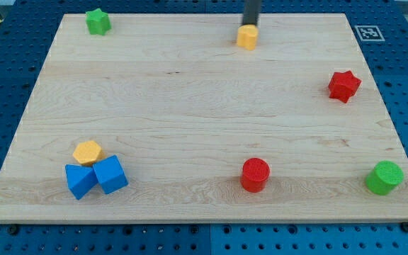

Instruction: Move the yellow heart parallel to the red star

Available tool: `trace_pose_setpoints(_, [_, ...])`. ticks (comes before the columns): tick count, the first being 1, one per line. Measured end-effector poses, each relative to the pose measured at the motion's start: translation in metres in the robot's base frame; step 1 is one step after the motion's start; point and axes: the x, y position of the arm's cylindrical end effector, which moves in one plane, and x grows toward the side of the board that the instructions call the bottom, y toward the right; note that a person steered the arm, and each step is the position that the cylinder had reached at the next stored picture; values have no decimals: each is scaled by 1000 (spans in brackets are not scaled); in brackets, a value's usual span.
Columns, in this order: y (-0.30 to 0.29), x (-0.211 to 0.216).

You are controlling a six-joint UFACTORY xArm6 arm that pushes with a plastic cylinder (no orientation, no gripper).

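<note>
The yellow heart (246, 37) lies near the top edge of the wooden board (190, 106), a little right of centre. My tip (250, 25) comes down from the view's top and sits right at the heart's upper edge, touching it or nearly so. The red star (343, 86) lies at the view's right, lower than the heart and well apart from it.
A green star (98, 21) sits at the top left. A yellow hexagon (88, 152) rests against two blue blocks (95, 177) at the bottom left. A red cylinder (255, 174) stands at bottom centre and a green cylinder (384, 177) at bottom right.
</note>
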Motion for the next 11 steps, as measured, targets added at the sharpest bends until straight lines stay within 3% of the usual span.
trace_pose_setpoints(1, [-61, 56])
trace_pose_setpoints(2, [-80, 64])
trace_pose_setpoints(4, [-35, -10])
trace_pose_setpoints(5, [17, -10])
trace_pose_setpoints(6, [26, 13])
trace_pose_setpoints(8, [-71, 57])
trace_pose_setpoints(9, [-58, 25])
trace_pose_setpoints(10, [-8, 4])
trace_pose_setpoints(11, [9, 36])
